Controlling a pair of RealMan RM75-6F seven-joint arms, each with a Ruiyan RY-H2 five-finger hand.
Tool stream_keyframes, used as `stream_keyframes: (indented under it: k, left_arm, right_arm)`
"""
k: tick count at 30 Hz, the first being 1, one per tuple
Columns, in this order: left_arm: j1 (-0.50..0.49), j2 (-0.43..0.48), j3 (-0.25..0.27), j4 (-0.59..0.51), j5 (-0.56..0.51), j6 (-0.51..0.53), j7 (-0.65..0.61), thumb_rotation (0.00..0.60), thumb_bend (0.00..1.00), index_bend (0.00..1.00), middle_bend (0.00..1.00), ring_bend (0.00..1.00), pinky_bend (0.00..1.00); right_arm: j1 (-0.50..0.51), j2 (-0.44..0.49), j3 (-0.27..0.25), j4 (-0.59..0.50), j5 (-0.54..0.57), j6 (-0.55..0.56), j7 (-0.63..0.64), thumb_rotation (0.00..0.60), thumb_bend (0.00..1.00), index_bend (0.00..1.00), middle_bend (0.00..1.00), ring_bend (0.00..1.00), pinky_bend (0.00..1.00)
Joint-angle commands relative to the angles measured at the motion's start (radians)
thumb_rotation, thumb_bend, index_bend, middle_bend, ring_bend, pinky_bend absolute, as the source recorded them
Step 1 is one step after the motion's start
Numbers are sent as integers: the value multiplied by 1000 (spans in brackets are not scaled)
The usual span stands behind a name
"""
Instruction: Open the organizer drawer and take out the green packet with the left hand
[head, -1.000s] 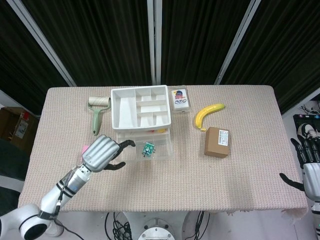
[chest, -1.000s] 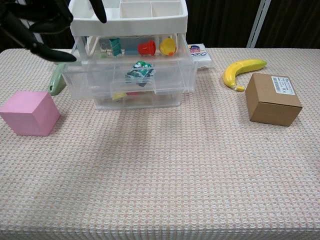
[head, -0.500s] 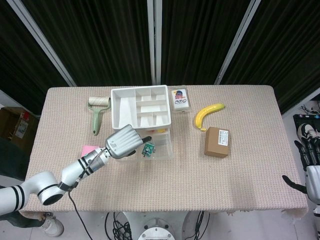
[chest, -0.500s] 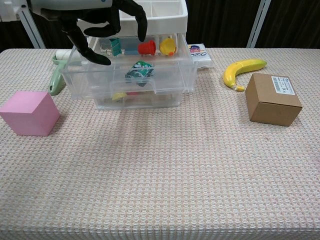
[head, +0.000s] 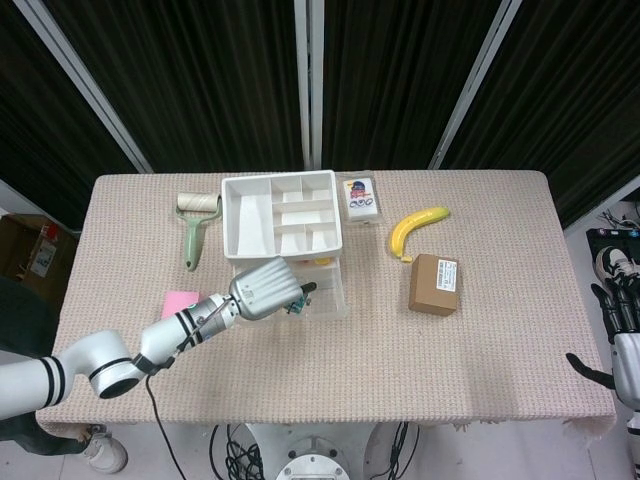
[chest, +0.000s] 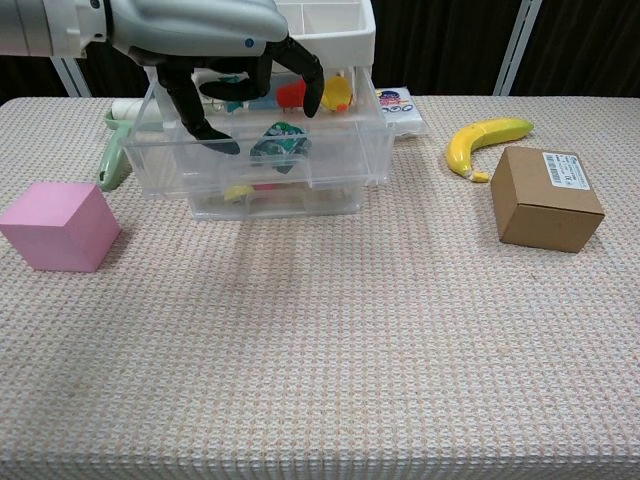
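Observation:
The clear organizer (chest: 270, 190) with a white tray top (head: 280, 213) stands at the back left. Its upper drawer (chest: 345, 155) is pulled out toward me. In that drawer lies the green packet (chest: 281, 140), of which only a sliver (head: 297, 305) shows in the head view. My left hand (chest: 215, 40) hovers over the open drawer with its dark fingers (chest: 311, 88) spread and pointing down around the packet. It holds nothing. My right hand (head: 622, 335) hangs off the table's right edge, fingers apart and empty.
A pink cube (chest: 60, 225) sits left of the organizer, with a green lint roller (head: 193, 230) behind it. A banana (chest: 485, 140), a cardboard box (chest: 545, 198) and a small white pack (head: 360, 197) lie to the right. Lower drawers hold small colored items.
My left hand has moved right, from beside the organizer to over the open drawer, and its fingers now reach down around the green packet. The right hand has barely moved.

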Motion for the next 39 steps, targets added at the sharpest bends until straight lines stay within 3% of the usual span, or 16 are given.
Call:
stream_keyframes:
  k: [1, 10, 16, 19, 25, 30, 33, 39]
  left_arm:
    - [-18, -9, 6, 6, -10, -15, 17, 600, 211, 305, 839, 926, 1000]
    - [-55, -20, 25, 16, -60, -64, 75, 600, 220, 305, 838, 926, 1000]
    - [-71, -12, 43, 8, -91, -91, 91, 600, 367, 422, 835, 924, 1000]
    - [-60, -7, 46, 3, -85, -57, 87, 600, 426, 495, 837, 924, 1000]
    - [-28, 38, 31, -25, -58, 47, 60, 600, 444, 504, 839, 924, 1000]
    - [9, 69, 13, -71, 39, 196, 54, 600, 432, 503, 838, 923, 1000]
    - [16, 57, 31, -92, 133, 256, 66, 600, 431, 503, 830, 918, 1000]
    - [-1, -57, 104, -106, 279, 243, 155, 600, 424, 499, 828, 916, 1000]
  right_arm:
    - [0, -2, 0, 3, 2, -3, 3, 600, 37, 0, 0, 0, 0]
    - [0, -7, 2, 17, 9, -10, 15, 600, 38, 0, 0, 0, 0]
    - [-2, -10, 3, 26, 11, -11, 27, 600, 37, 0, 0, 0, 0]
    - [-5, -11, 2, 30, 10, -8, 35, 600, 37, 0, 0, 0, 0]
    - [-7, -14, 3, 36, 2, -1, 44, 600, 37, 0, 0, 0, 0]
    - [-10, -14, 3, 38, -5, 8, 45, 600, 37, 0, 0, 0, 0]
    - [-11, -15, 2, 38, -6, 9, 44, 600, 37, 0, 0, 0, 0]
    - [-14, -17, -2, 41, -14, 13, 44, 600, 37, 0, 0, 0, 0]
